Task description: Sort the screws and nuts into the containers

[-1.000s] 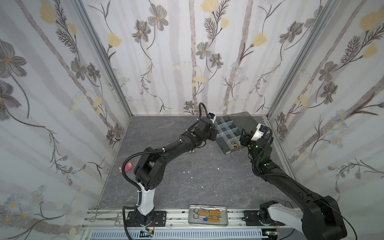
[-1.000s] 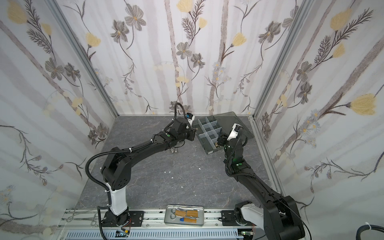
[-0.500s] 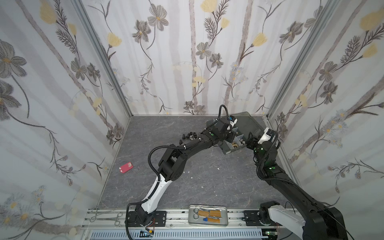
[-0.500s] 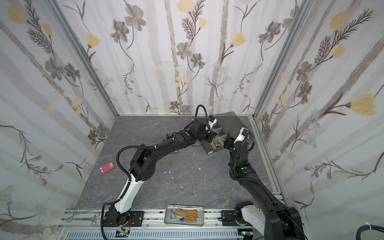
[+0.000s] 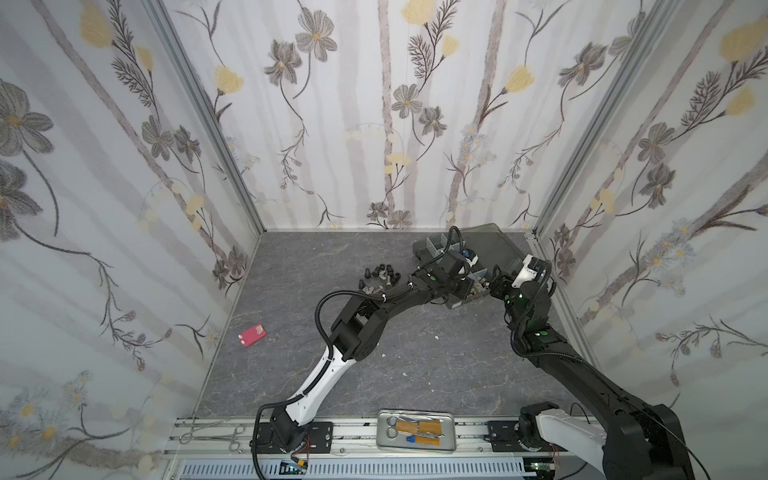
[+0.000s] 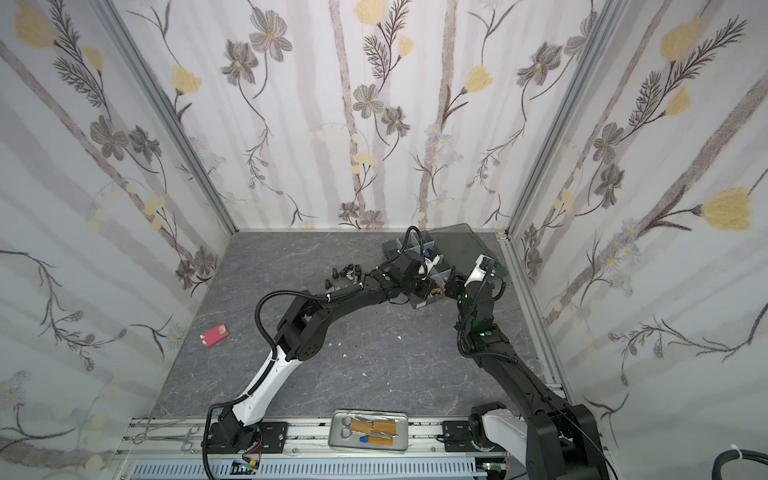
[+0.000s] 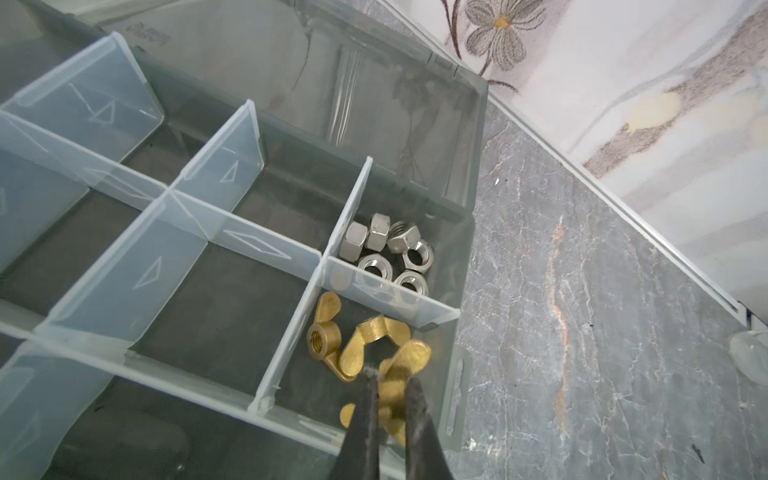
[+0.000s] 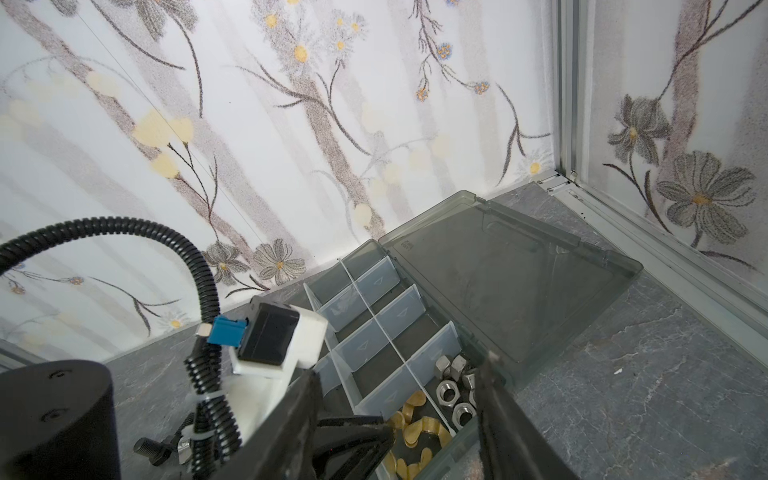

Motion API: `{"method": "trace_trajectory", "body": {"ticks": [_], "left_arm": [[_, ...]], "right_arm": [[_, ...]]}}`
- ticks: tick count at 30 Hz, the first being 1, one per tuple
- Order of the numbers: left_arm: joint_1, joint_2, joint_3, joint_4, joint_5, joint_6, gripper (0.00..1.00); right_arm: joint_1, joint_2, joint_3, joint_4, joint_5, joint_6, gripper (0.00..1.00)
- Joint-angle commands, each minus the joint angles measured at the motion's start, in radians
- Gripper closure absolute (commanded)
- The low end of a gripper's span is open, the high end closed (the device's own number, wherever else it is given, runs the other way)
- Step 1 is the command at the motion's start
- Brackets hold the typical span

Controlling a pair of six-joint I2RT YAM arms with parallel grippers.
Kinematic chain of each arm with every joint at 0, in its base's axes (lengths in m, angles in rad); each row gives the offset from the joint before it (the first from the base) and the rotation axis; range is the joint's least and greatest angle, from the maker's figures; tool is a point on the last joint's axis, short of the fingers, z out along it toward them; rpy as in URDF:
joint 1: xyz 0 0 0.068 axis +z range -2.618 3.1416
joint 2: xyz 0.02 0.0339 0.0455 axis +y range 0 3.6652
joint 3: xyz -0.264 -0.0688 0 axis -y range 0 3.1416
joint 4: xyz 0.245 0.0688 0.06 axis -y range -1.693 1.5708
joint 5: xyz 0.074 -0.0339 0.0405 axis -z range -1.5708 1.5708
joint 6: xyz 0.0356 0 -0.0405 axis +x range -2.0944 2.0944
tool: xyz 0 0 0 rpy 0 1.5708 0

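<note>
The dark grey organizer box (image 5: 432,246) stands open at the back right, its lid (image 5: 494,245) lying flat. In the left wrist view, silver hex nuts (image 7: 386,249) fill one end cell and brass wing nuts (image 7: 332,336) fill the cell beside it. My left gripper (image 7: 390,376) hangs over the brass cell, shut on a brass wing nut (image 7: 409,353). My right gripper (image 8: 399,363) is open, a finger on either side of the box's near end (image 8: 465,440); I cannot tell whether it touches. Loose black screws (image 5: 380,276) lie on the table left of the box.
A small red object (image 5: 252,334) lies at the left. A silver tray with scissors (image 5: 417,430) and forceps (image 5: 216,430) rest on the front rail. White specks dot the table. The right wall and its metal rail (image 8: 648,232) run close to the lid.
My left arm has swung right from beside the screw pile to over the box's near cells, uncovering the red object. The right gripper has shifted slightly right.
</note>
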Motion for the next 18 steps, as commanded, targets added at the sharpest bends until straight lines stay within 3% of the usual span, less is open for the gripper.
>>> {"method": "trace_trajectory", "body": {"ticks": [1, 4, 7, 11, 18], "left_arm": [[0.0, 0.009, 0.018, 0.005, -0.023, 0.015, 0.77], [0.0, 0.0, 0.043, -0.02, -0.035, 0.02, 0.64], [0.001, -0.027, 0.076, -0.067, -0.08, 0.02, 0.57], [0.01, -0.138, 0.029, -0.073, -0.137, 0.02, 0.56], [0.125, -0.622, -0.697, 0.507, -0.189, -0.05, 0.45]], "right_arm": [[0.0, 0.003, 0.01, 0.035, -0.013, 0.004, 0.41], [0.0, 0.007, 0.011, 0.038, -0.018, 0.004, 0.41], [0.0, 0.017, 0.019, 0.035, -0.034, 0.002, 0.41], [0.0, 0.05, 0.038, 0.035, -0.098, -0.008, 0.4], [0.014, 0.176, 0.112, 0.084, -0.417, -0.049, 0.39]]}}
